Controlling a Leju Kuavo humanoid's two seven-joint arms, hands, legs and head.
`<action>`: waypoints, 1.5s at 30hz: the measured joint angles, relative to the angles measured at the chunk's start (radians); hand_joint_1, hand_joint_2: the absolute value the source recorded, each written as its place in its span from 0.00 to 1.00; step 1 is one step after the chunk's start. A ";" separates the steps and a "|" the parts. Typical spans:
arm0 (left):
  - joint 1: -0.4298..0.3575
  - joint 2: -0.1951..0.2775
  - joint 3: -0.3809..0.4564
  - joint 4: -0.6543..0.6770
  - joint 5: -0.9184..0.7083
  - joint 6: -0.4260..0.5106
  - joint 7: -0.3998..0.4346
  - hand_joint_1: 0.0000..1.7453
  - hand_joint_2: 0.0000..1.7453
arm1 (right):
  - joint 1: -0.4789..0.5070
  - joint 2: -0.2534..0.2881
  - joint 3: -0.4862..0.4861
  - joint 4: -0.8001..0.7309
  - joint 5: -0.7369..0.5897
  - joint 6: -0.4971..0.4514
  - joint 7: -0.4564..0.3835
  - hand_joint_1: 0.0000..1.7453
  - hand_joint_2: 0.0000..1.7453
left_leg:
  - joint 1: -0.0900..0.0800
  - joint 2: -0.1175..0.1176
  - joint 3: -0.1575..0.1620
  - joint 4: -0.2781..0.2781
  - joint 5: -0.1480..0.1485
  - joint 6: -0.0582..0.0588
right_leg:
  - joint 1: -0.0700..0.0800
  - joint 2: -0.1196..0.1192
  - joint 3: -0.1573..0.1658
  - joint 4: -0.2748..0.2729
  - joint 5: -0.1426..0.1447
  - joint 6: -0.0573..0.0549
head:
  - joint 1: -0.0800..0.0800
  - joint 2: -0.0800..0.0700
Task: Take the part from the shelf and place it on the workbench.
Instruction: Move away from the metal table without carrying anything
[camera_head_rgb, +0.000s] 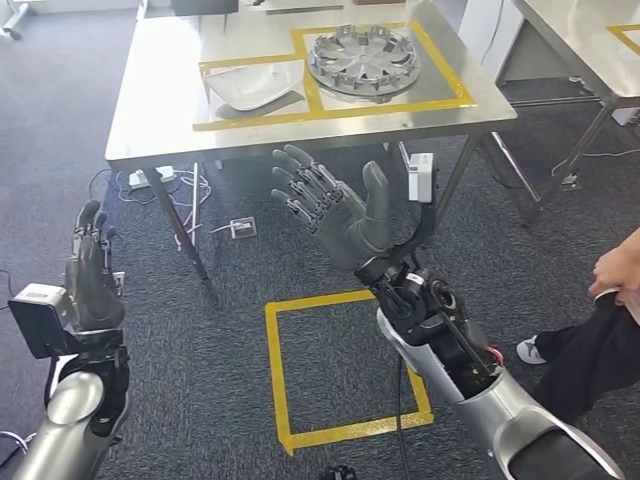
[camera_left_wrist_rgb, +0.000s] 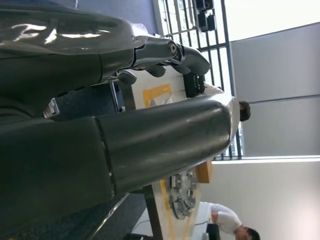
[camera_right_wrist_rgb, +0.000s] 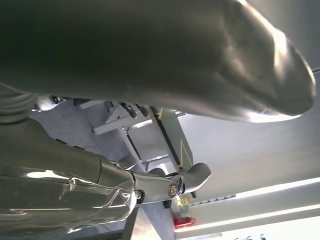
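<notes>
A round silver wheel-cover part (camera_head_rgb: 365, 60) lies flat on the steel workbench (camera_head_rgb: 151, 110), inside the right yellow-taped square. A flat, shield-shaped silver part (camera_head_rgb: 253, 87) lies in the taped square to its left. My right hand (camera_head_rgb: 332, 205) is raised in front of the bench's near edge, palm facing me, fingers spread, holding nothing. My left hand (camera_head_rgb: 90, 265) hangs low at the left beside the bench, fingers upright and empty. The left wrist view shows the wheel-cover part (camera_left_wrist_rgb: 183, 192) on the bench beyond my left hand (camera_left_wrist_rgb: 113, 120). The right wrist view shows my right hand (camera_right_wrist_rgb: 151, 100).
A yellow taped square (camera_head_rgb: 343, 365) marks the carpet below my right hand. Cables and a power strip (camera_head_rgb: 147, 180) lie under the bench. A person's hand (camera_head_rgb: 615, 270) and leg (camera_head_rgb: 589, 350) are at the right edge. A second steel table (camera_head_rgb: 589, 40) stands at the far right.
</notes>
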 joint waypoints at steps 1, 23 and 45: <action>0.003 0.000 0.000 0.000 0.001 0.001 0.000 0.00 0.00 | 0.002 0.000 0.001 0.000 0.002 -0.002 0.001 0.00 0.00 | 0.000 0.000 -0.008 0.001 0.006 -0.001 | -0.001 0.000 0.005 0.023 -0.009 0.002 | 0.002 0.000; 0.087 0.007 0.006 -0.055 -0.022 0.003 0.003 0.00 0.00 | 0.047 0.000 0.014 -0.060 0.124 -0.080 0.004 0.00 0.00 | 0.006 -0.015 -0.015 0.026 -0.011 -0.047 | 0.005 0.003 0.155 -0.282 0.117 -0.030 | -0.018 0.000; 0.099 0.007 0.021 -0.066 -0.033 -0.010 -0.002 0.00 0.00 | 0.067 0.004 0.016 -0.075 0.139 -0.074 0.006 0.00 0.00 | 0.000 -0.005 -0.152 0.257 -0.103 -0.055 | 0.005 -0.002 0.196 -0.299 0.091 -0.062 | 0.000 0.000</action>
